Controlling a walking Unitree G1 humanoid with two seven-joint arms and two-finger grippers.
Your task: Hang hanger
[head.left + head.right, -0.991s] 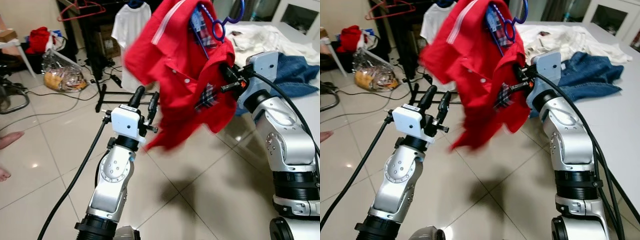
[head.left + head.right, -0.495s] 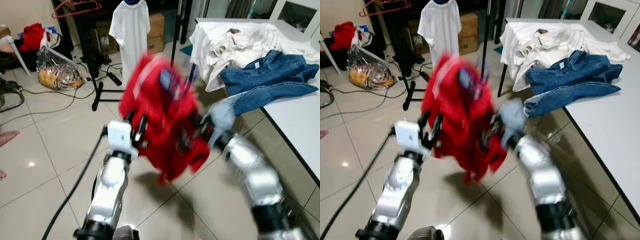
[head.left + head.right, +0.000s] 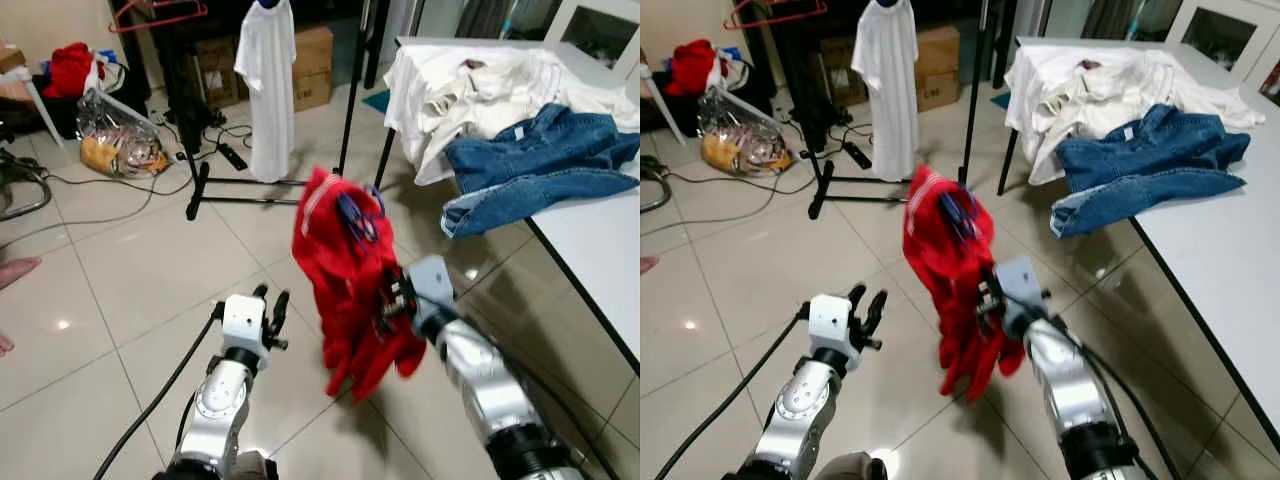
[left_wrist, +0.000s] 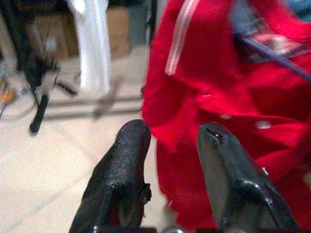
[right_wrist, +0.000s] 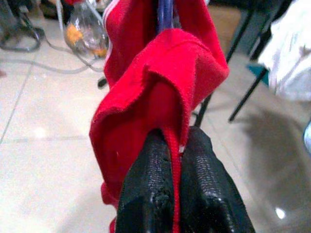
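Observation:
A red polo shirt [image 3: 345, 270] on a blue hanger [image 3: 352, 212] hangs low over the tiled floor, in front of me. My right gripper [image 3: 385, 305] is shut on the shirt's fabric; in the right wrist view its fingers [image 5: 197, 194] pinch a red fold, with the blue hanger [image 5: 164, 14] rising above. My left gripper [image 3: 270, 308] is open, just left of the shirt and apart from it; its fingers [image 4: 129, 160] frame the red cloth [image 4: 218, 97]. A black clothes rack [image 3: 345, 100] stands behind, holding a white T-shirt [image 3: 270, 80].
A white table [image 3: 600, 230] on the right carries blue jeans [image 3: 535, 160] and white garments [image 3: 470, 80]. Cables, a plastic bag [image 3: 120, 145] and a red cloth pile [image 3: 70, 70] lie at the far left. A person's foot [image 3: 15, 272] shows at the left edge.
Both arms have dropped lower with the red shirt. The shirt has moved out of the way, showing more of the rack and table. The right gripper keeps its hold.

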